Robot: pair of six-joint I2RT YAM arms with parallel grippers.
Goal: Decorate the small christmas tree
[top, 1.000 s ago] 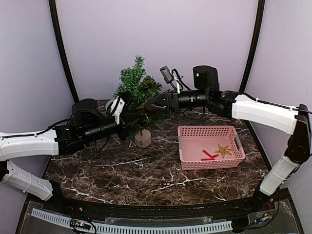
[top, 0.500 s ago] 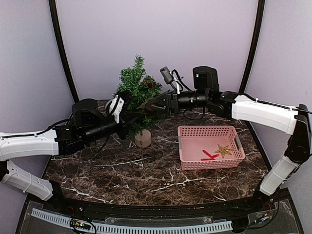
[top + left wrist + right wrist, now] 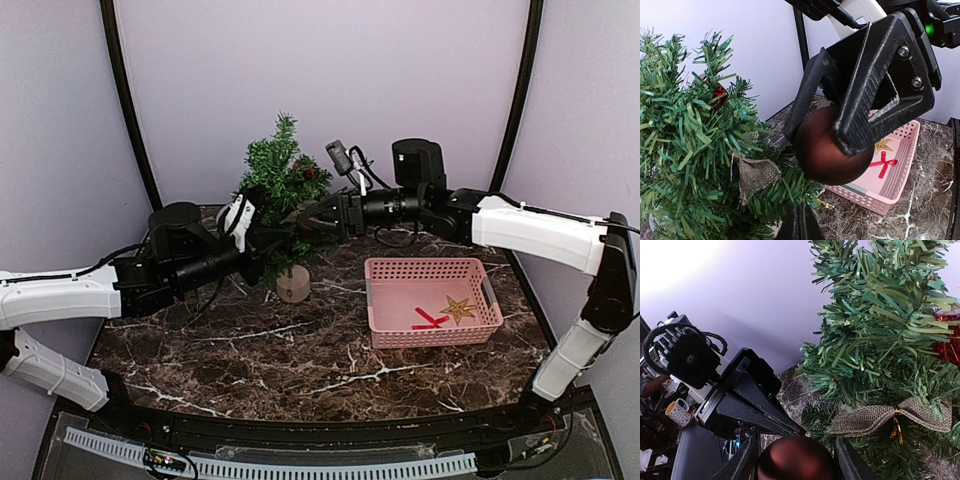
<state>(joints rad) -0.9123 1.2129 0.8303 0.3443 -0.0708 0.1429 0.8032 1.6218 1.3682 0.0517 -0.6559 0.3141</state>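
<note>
The left jaws are pressed shut to a point just in front of the branches of the tree; whether a twig is pinched cannot be told. The tree is stood on the tabletop beyond the two sets of jaws, with its burlap bow just ahead of both. A dark red ball is clamped in the half-spread right jaws, just beside the needles. The ball is best eased onto a sturdy twig and released only once seated. Well apart from the right jaws, a star and a red ribbon are seen in the pink basket.
</note>
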